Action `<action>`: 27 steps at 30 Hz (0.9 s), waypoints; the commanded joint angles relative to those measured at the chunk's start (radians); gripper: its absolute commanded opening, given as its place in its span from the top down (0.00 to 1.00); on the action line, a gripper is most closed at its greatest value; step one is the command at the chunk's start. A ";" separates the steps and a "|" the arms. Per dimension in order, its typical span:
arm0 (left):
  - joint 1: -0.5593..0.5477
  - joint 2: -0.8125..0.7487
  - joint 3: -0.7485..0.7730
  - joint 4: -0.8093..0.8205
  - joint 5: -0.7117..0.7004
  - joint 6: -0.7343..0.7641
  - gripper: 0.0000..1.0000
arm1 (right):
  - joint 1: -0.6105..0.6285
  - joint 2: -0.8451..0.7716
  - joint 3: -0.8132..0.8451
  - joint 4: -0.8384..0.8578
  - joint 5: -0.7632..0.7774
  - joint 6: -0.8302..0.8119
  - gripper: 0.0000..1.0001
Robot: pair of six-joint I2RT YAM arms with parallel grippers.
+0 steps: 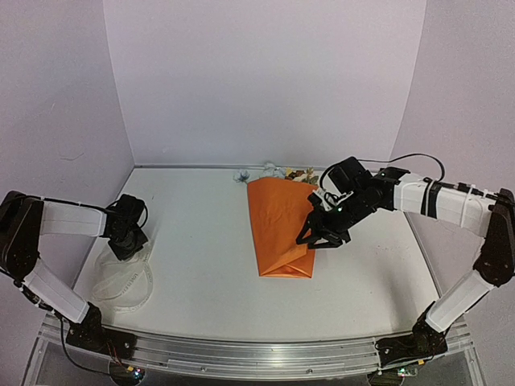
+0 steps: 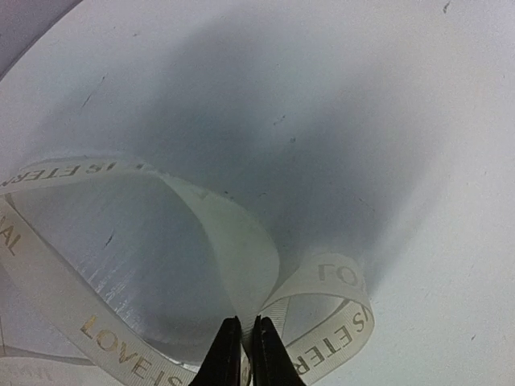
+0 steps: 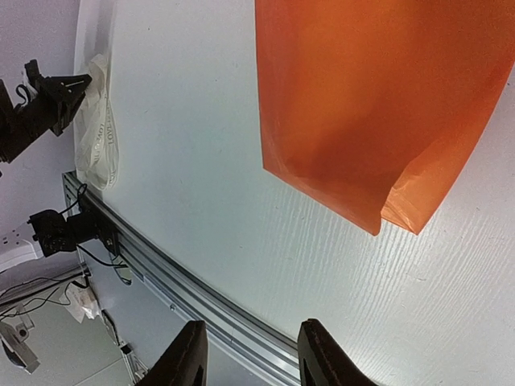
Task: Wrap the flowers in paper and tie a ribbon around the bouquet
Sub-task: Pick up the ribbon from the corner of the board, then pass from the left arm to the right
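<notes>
Left claw [image 2: 244,342] clenched on ribbon [image 2: 237,241], lower left of top view; ribbon loops lie on surface [image 1: 201,273]. Right claw [image 3: 251,331] released, nothing between fingers, at right edge of bouquet [image 1: 278,225], centre of view. Flowers [image 1: 283,172] stick out at its far wide end.

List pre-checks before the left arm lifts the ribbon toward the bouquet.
1. Left gripper grip on the ribbon: ok, shut on a fold.
2. Right gripper free: ok, open, nothing between its fingers.
3. Flowers wrapped in the paper: ok, blooms show at the far end.
4. Wrap secure: cannot tell. The right gripper is not gripping it, and a flap shows at the near corner.
5. Ribbon untangled: cannot tell, it lies in overlapping loops.
</notes>
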 commanded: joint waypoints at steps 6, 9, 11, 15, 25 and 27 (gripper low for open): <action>-0.134 -0.276 0.050 0.127 0.105 0.215 1.00 | 0.004 -0.079 -0.015 -0.005 0.061 -0.025 0.60; -0.300 -0.338 0.080 0.257 0.232 0.344 1.00 | 0.003 -0.114 -0.032 -0.017 0.112 -0.034 0.60; -0.431 -0.340 0.110 0.317 0.301 0.416 1.00 | 0.001 -0.140 -0.049 -0.043 0.162 -0.045 0.60; -0.624 -0.237 0.256 0.350 0.451 0.537 1.00 | -0.011 -0.213 -0.099 -0.086 0.249 -0.053 0.59; -0.761 0.058 0.539 0.397 0.761 0.607 1.00 | -0.011 -0.408 -0.238 -0.012 0.171 -0.100 0.51; -0.761 0.076 0.566 0.406 0.763 0.602 1.00 | -0.004 -0.440 -0.278 0.068 0.150 -0.115 0.49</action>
